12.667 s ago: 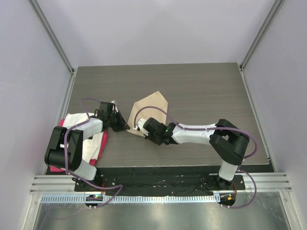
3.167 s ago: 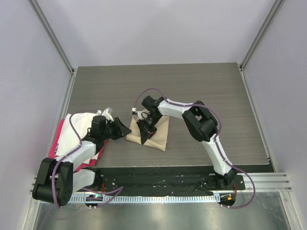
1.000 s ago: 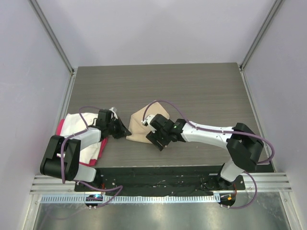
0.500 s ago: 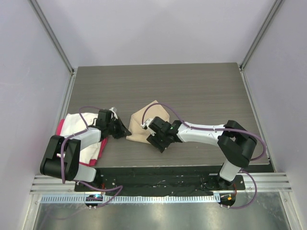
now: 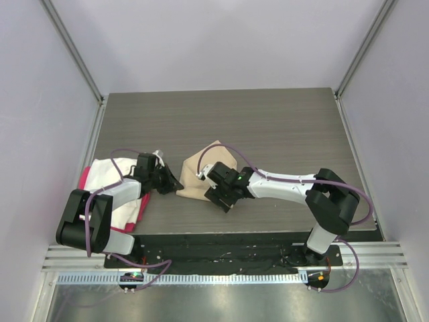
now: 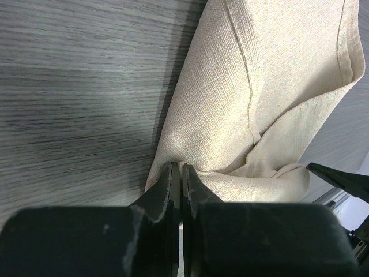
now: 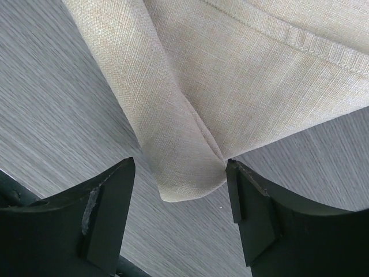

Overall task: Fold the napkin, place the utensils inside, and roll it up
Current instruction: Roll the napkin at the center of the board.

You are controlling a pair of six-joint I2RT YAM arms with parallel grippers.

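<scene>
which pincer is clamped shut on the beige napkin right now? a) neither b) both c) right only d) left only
D: in the left wrist view the left pincer has its fingers pressed together on an edge of the napkin, while the right pincer stands open with a folded corner between its fingers.

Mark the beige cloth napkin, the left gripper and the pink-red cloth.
beige cloth napkin (image 5: pixel 191 176), top external view, a bare flat part.
left gripper (image 6: pixel 180 171), left wrist view, between fingertips shut on the napkin's edge.
pink-red cloth (image 5: pixel 85 178), top external view, strip at its outer edge.
</scene>
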